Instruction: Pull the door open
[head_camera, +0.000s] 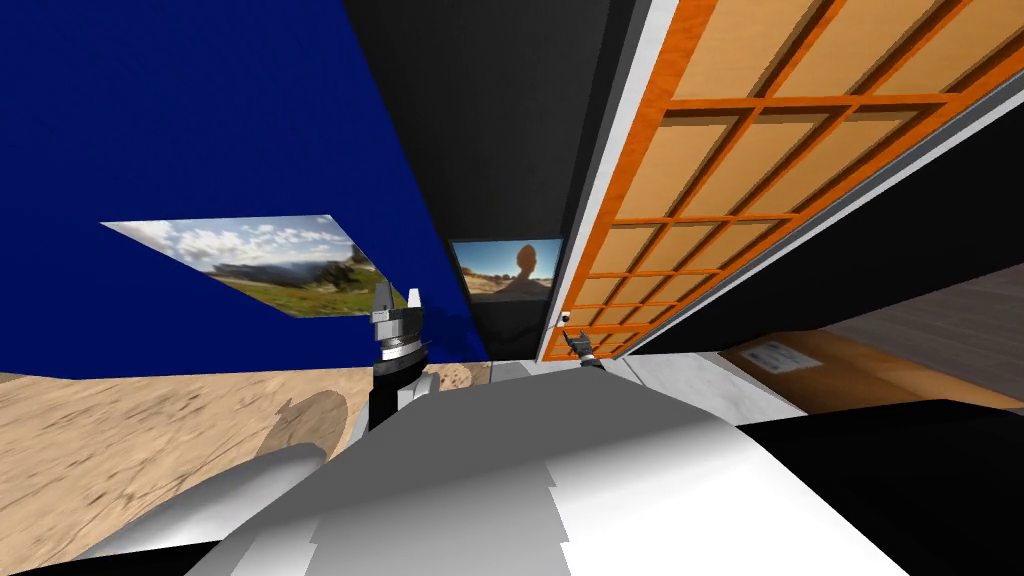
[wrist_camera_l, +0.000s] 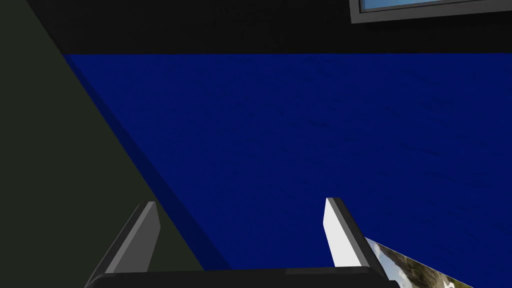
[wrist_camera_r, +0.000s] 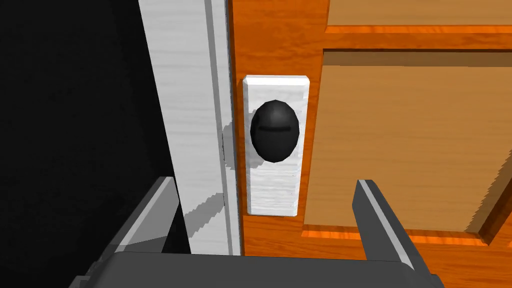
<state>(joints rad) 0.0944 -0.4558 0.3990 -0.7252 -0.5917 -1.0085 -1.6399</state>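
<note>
Our right claw (wrist_camera_r: 265, 181) stands wide, with the black knob (wrist_camera_r: 274, 131) ahead between its fingers, ungripped. The knob sits on a white plate (wrist_camera_r: 275, 192) at the edge of the orange door (wrist_camera_r: 400, 140), beside the white frame (wrist_camera_r: 190, 100). Our left claw (head_camera: 398, 290), raised on our left, is wide too.

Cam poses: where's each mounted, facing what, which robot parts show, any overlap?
Head view: on the head, steeply down and forward at blue wall and orange door; left gripper and right gripper show.
Left wrist view: on the left hand, facing the blue wall; own fingers open.
Right wrist view: on the right hand, facing the door's black knob; own fingers open, short of it.
Shared: head and right wrist, the door; head and left wrist, the wall.
</note>
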